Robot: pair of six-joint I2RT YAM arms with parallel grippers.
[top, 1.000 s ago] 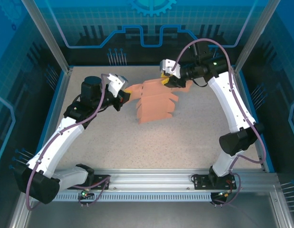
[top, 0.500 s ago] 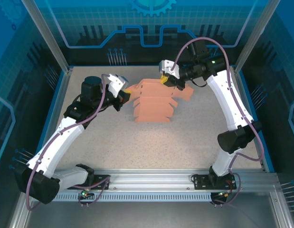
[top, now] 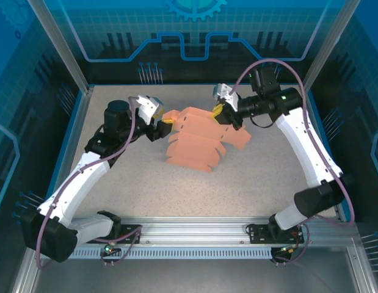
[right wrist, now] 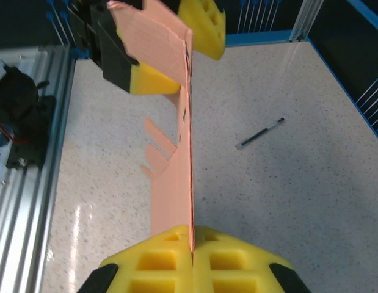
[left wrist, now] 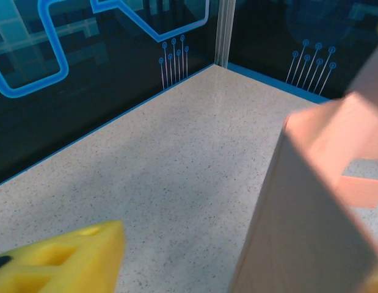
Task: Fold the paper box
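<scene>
- Paper box: unfolded sheet with tabbed flaps, far-centre of the table, lifted at its far edge, probably so the flaps can bend freely.
- Right gripper: clamped tight on the sheet's far-right edge, carrying it.
- Left gripper: jaws wide, astride the sheet's left tab, not pinching; likely lining up a grip.
- Count: one sheet, two grippers, one thin dark stick lying on the table.

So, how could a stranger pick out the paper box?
On the speckled table, look at the middle of the far half. The paper box is the broad salmon-orange tabbed sheet in the right claw, unlike the thin dark pen.
</scene>
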